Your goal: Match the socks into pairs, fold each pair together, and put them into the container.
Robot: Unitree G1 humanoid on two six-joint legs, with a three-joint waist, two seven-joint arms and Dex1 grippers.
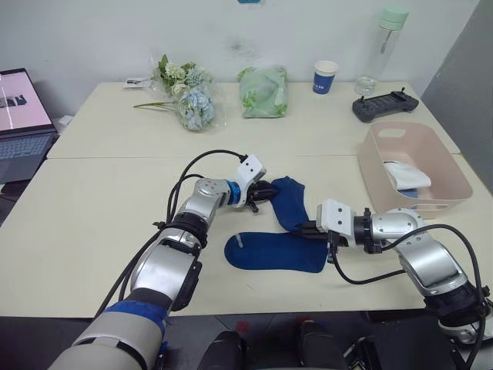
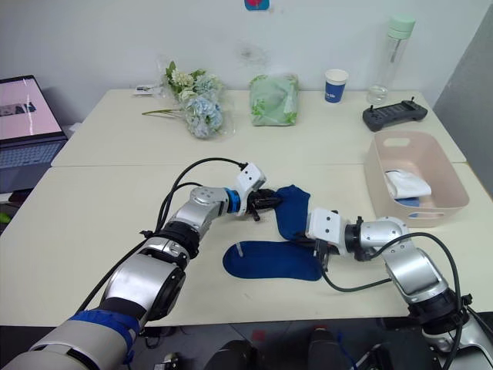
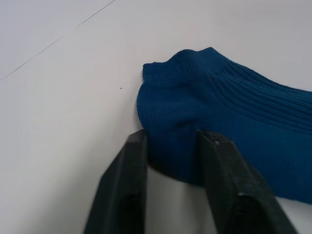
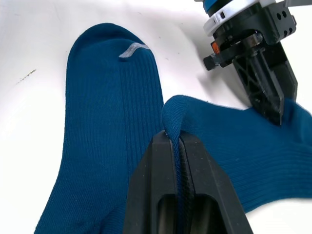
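- Both head views look forward and down over the surface [image 1: 92, 223]; the same scene fills each.
- Each wrist view sits close, looking along its own pincer.
- All four share the navy socks [image 1: 289, 202].

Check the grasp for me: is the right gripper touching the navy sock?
Touching: the right wrist view shows the right gripper pinching a fold of the navy sock.

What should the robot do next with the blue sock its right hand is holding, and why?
Probably carry the held navy sock over and lay it on the flat navy sock. The right gripper pinches one end of it while the left gripper is still closing on it, the other lies flat alongside, and they are not yet stacked for folding.
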